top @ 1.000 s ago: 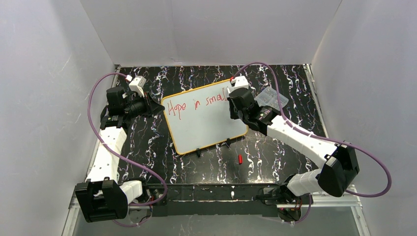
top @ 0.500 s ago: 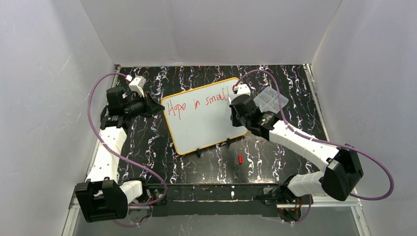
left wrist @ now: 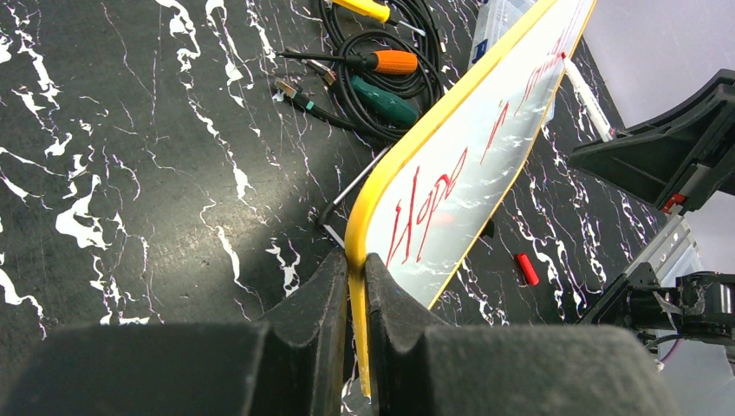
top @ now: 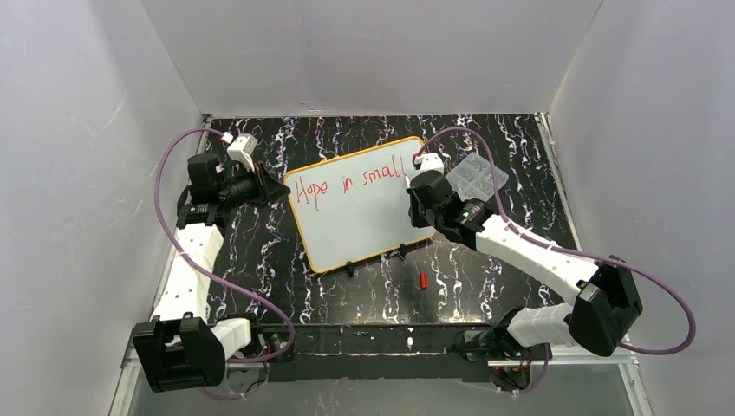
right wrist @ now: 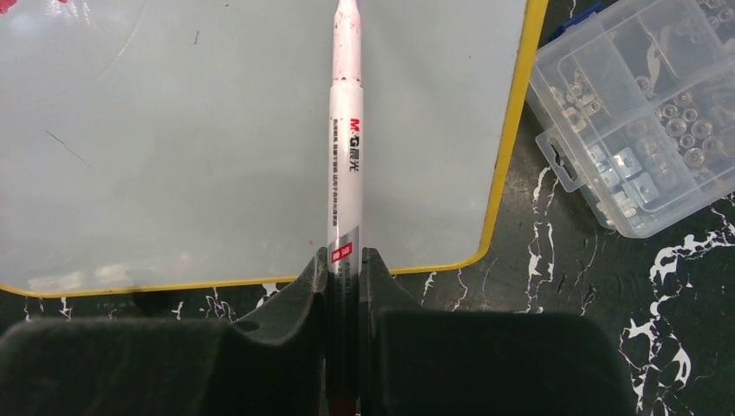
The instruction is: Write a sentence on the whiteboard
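Note:
The whiteboard (top: 364, 227), white with an orange-yellow rim, lies tilted in the middle of the table. Red letters reading "Hope in small" (top: 347, 181) run along its far edge; no second line shows. My left gripper (top: 282, 188) is shut on the board's left rim, seen close in the left wrist view (left wrist: 355, 260) beside the word "Hope" (left wrist: 425, 212). My right gripper (top: 414, 192) is shut on a white marker (right wrist: 346, 147), uncapped, its red tip over the board's right part (right wrist: 173, 130) just after the last letter. Whether the tip touches the board is unclear.
A clear plastic parts box (top: 475, 173) sits just right of the board (right wrist: 641, 113). A red marker cap (top: 423, 280) lies in front of the board. Black clips (top: 349, 269) stick out at its near edge. Coiled cables and screwdrivers (left wrist: 381, 61) lie beyond the board.
My right gripper has moved down and slightly toward the near side with the marker, and the end of "small" now shows more clearly. The left arm and the board have not moved.

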Controlling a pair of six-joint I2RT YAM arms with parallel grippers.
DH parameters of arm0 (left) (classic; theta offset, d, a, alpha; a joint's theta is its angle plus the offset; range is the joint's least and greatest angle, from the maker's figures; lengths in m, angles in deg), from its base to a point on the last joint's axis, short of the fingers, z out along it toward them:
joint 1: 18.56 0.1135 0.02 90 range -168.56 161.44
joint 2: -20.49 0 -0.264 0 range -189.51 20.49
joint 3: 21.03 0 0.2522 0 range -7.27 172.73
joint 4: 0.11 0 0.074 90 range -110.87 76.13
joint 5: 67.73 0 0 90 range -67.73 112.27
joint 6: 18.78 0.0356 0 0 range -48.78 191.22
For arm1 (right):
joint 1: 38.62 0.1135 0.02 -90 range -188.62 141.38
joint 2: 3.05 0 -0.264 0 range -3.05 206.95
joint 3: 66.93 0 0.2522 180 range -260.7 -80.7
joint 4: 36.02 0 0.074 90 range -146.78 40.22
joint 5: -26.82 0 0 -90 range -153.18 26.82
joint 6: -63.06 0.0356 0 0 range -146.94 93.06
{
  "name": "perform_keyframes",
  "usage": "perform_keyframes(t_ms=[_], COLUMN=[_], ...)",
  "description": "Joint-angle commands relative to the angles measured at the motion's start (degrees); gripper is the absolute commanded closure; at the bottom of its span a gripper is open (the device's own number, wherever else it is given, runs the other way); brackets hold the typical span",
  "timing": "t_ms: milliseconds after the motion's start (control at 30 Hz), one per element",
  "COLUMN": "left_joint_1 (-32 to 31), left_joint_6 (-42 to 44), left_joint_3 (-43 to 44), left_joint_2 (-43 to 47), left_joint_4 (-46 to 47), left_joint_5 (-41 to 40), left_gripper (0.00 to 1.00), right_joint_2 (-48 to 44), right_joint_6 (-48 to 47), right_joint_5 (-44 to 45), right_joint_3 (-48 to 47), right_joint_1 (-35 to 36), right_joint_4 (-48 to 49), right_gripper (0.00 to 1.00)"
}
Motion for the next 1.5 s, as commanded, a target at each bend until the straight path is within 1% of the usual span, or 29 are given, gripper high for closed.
perform_keyframes(t_ms=[0,200,333,467,633,733,1000,1167,1467], left_joint_1=[-0.25,-0.31,-0.33,-0.28,-0.31,-0.33,-0.29,-0.32,-1.29], left_joint_6=[0.89,0.94,0.94,0.94,0.94,0.90,0.83,0.42,0.15], left_joint_3=[-0.04,-0.04,-0.04,-0.13,-0.21,-0.17,-0.13,-0.21,-0.47], left_joint_2=[1.94,1.96,2.00,2.06,2.00,1.96,2.17,2.17,2.35], left_joint_4=[0.34,0.34,0.34,0.34,0.34,0.34,0.34,0.51,0.60], left_joint_5=[1.83,1.69,1.56,1.53,1.56,1.63,1.88,1.94,1.51], left_gripper=[1.00,1.00,1.00,1.00,1.00,1.00,1.00,1.00,1.00], right_joint_2=[-0.59,-2.88,-6.16,-7.78,-9.15,-9.65,-11.47,-11.83,-11.89], right_joint_6=[-0.48,-2.80,-6.49,-9.58,-11.14,-10.75,-7.55,-5.05,-1.83], right_joint_5=[3.56,7.44,7.83,5.59,-1.63,-4.26,-6.15,-6.74,-6.00], right_joint_3=[-1.73,-4.96,-6.04,-6.97,-6.95,-6.88,-2.97,-1.35,2.00], right_joint_1=[-0.30,-0.30,-0.30,-0.30,-0.25,0.59,4.79,6.78,13.69], right_joint_4=[-1.89,-3.24,-1.84,-1.48,-0.59,-0.67,2.41,3.62,7.07], right_gripper=[0.99,0.99,0.99,0.99,0.99,0.99,0.99,0.99,0.99])
